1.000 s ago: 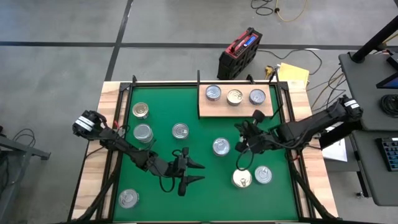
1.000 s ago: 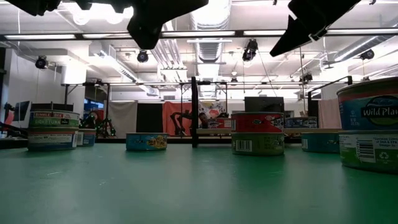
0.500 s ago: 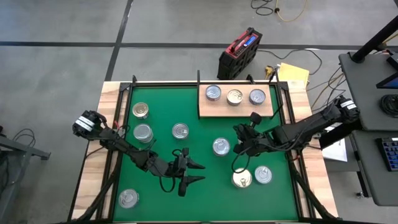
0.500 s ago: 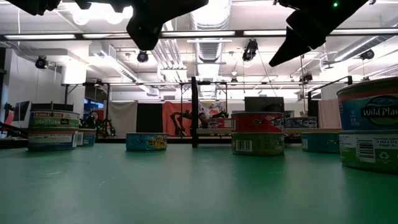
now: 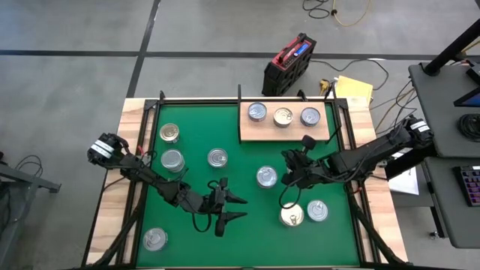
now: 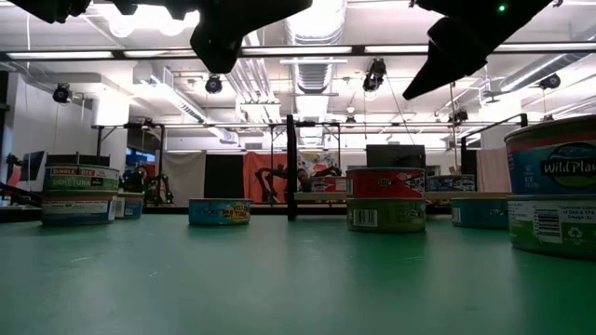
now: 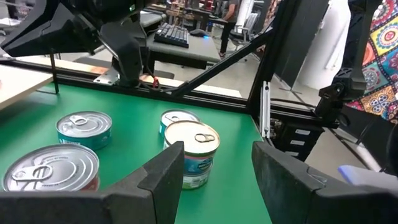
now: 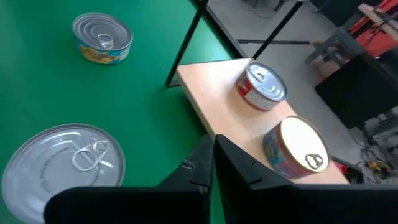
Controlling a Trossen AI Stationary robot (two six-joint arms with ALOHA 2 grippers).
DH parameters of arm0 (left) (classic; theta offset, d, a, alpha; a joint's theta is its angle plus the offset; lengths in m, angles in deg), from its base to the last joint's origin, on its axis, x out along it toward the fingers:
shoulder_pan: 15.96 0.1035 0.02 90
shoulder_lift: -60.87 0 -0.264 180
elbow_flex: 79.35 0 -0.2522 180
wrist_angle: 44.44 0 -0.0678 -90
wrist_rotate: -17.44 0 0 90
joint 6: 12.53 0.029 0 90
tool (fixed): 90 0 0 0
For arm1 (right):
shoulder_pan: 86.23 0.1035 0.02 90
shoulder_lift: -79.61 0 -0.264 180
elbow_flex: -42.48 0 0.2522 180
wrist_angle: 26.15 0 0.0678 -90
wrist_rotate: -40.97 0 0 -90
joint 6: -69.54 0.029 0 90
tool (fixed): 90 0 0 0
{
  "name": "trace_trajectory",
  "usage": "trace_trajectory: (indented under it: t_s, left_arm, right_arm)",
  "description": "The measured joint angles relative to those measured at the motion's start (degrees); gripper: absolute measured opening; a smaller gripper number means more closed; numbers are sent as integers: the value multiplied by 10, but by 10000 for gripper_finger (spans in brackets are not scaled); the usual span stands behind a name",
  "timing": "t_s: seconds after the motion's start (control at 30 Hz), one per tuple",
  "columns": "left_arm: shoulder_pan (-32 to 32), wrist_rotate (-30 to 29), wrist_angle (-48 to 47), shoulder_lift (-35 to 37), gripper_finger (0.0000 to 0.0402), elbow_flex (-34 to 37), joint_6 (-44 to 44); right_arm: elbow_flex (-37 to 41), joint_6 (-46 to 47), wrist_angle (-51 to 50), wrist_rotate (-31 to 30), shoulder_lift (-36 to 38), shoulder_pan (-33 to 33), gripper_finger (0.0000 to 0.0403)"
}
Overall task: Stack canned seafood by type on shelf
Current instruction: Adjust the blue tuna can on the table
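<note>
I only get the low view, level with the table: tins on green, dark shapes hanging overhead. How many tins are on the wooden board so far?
Observer: Three cans stand in a row on the shelf. Their lids are silver, gold, silver.
Operator: Are those dark shapes holding anything?
Observer: No. The right gripper is shut and empty, near a silver-lidded can on the mat.
Operator: And the other one?
Observer: The left gripper is open and empty, pointing toward a gold-lidded can.
</note>
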Motion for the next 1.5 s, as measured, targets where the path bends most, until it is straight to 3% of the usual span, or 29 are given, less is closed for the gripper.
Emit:
trace_trajectory:
  t_s: [0.27, 0.4, 0.47, 0.63, 0.73, 0.83, 1.07, 1.27, 1.5]
  left_arm:
    - [1, -38, 0, 0, 173, -13, 0]
    - [-5, -35, -89, 10, 173, -35, -61]
    - [-9, -23, -221, 27, 173, -61, -141]
    - [-24, 94, -746, 51, 173, -188, -428]
    - [-46, 106, -979, 39, 173, -271, -475]
    - [-63, 105, -1109, 32, 173, -333, -510]
    - [-89, 109, -1147, 34, 173, -369, -519]
    - [-106, 219, -1148, 32, 173, -340, -565]
    - [-135, 297, -1149, 32, 173, -304, -646]
  right_arm:
    - [0, 0, 0, -4, 0, 0, 9]
    - [1, 0, 0, -4, 0, 0, 9]
    - [2, 0, 0, -4, 0, 0, 9]
    - [6, 1, 0, 2, 0, 0, 9]
    - [9, 8, 0, 1, 0, 0, 9]
    - [10, 15, 1, 1, 0, 0, 9]
    - [10, 14, 7, 1, 0, 0, 9]
    - [10, 5, 9, 1, 0, 0, 9]
    - [10, 4, 13, 1, 0, 0, 9]
